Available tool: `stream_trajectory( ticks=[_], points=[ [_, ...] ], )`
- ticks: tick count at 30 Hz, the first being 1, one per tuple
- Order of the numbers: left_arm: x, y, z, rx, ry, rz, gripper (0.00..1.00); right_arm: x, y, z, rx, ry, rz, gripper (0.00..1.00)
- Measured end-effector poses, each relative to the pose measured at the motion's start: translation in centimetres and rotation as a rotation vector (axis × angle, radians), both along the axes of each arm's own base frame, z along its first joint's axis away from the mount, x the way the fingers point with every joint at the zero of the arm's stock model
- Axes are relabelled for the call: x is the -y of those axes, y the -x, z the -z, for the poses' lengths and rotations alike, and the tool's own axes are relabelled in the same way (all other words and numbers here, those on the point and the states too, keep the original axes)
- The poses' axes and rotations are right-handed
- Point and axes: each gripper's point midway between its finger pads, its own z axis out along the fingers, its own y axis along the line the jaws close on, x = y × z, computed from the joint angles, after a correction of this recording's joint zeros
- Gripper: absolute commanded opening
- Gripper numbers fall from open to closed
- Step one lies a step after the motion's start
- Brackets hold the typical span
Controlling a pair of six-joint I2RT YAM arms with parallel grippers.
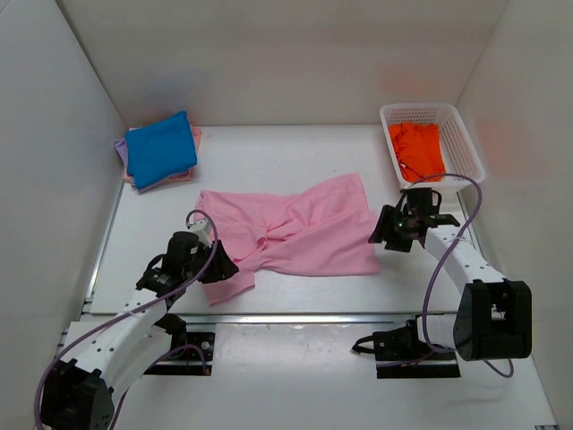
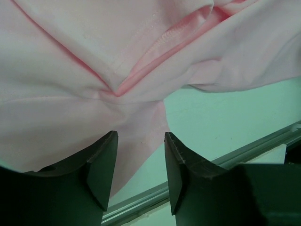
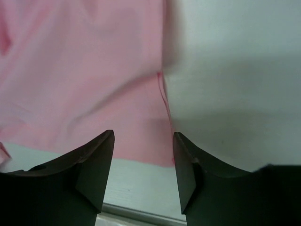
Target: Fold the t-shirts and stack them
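Hovering released at the bunched pink shirt (image 1: 295, 233), left hand (image 2: 140, 139) and right hand (image 3: 143, 136) risk pinching doubled layers, skewing folds.

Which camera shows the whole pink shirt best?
The top external view: the pink shirt lies whole, rumpled, on the table. The left wrist view shows only bunched folds; the right wrist view only a blurry edge of it.

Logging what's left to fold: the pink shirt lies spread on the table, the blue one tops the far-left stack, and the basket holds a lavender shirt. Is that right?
Not quite. The top external view shows the basket holding an orange shirt, not a lavender one. The pink shirt does lie spread on the table, and the blue one tops the far-left stack.
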Motion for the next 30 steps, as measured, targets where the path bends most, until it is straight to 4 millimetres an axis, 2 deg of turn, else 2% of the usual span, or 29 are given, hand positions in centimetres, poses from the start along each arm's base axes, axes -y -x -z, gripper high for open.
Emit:
stream_trajectory(
  ticks=[3,6,10,11,13,14,15,19,21,24,28,30],
  points=[
    [0.3,0.4,0.8,-0.035,-0.01,0.011,0.65,-0.3,3.0,2.4,-0.112,0.017,-0.014,0.55],
    [0.6,0.9,2.1,-0.085,-0.031,0.023,0.63,-0.4,4.6,3.5,-0.168,0.033,-0.025,0.55],
    [0.8,1.6,4.2,-0.146,-0.043,0.029,0.64,-1.2,5.8,4.4,-0.199,0.044,-0.047,0.55],
    [1.0,1.4,4.1,-0.136,-0.034,0.03,0.64,-1.4,6.1,4.8,-0.21,0.047,-0.056,0.53],
    [1.1,1.1,4.1,-0.13,-0.03,0.028,0.64,-2.0,6.9,5.7,-0.238,0.051,-0.074,0.43],
    [1.1,1.0,4.1,-0.126,-0.029,0.024,0.64,-2.2,7.3,6.1,-0.257,0.047,-0.078,0.17],
    [1.0,0.8,4.1,-0.124,-0.029,0.02,0.64,-2.4,7.2,6.2,-0.254,0.046,-0.087,0.0],
    [0.7,0.3,4.1,-0.117,-0.031,0.003,0.65,-3.2,6.6,6.7,-0.265,0.015,-0.08,0.0],
    [0.7,-0.2,4.2,-0.123,-0.04,0.004,0.63,-2.9,6.1,6.6,-0.265,0.015,-0.068,0.0],
    [1.2,-1.8,4.2,-0.137,-0.065,0.02,0.67,-0.9,4.8,6.5,-0.255,0.025,-0.001,0.0],
    [2.7,-5.3,4.1,-0.172,-0.103,0.063,0.7,4.2,2.3,5.8,-0.227,0.039,0.158,0.0],
    [3.4,-6.2,4.0,-0.17,-0.109,0.084,0.71,6.4,1.1,5.3,-0.205,0.038,0.219,0.0]
  ],
)
